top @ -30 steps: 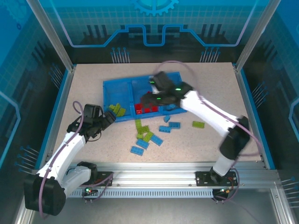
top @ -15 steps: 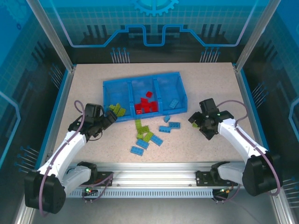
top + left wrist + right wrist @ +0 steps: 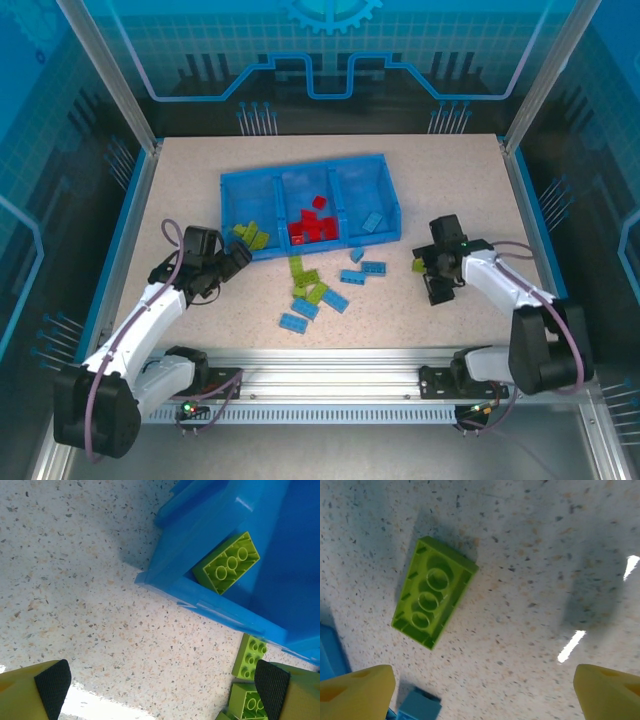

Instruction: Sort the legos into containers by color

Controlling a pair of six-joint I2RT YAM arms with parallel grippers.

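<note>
The blue tray [image 3: 250, 205] has three containers side by side: red legos [image 3: 313, 228] in the middle one, a light blue lego [image 3: 373, 221] in the right one. My right gripper [image 3: 433, 268] hangs open over a lone lime lego [image 3: 434, 598] that lies studs down on the table, ahead of the open fingertips [image 3: 355, 695]. My left gripper [image 3: 236, 258] is open at the tray's front left corner [image 3: 200, 600]. A few lime legos lie inside that corner and more [image 3: 250, 655] lie in front of the tray, further right.
Loose lime legos [image 3: 305, 280] and blue legos [image 3: 372, 268] are scattered on the table in front of the tray, and more blue ones [image 3: 295, 322] lie nearer the arms. A blue brick [image 3: 418, 706] sits close to my right gripper's left finger.
My right arm has pulled back from over the tray's middle and come down at the right of the table, above the lone lime lego. The left arm has barely moved.
</note>
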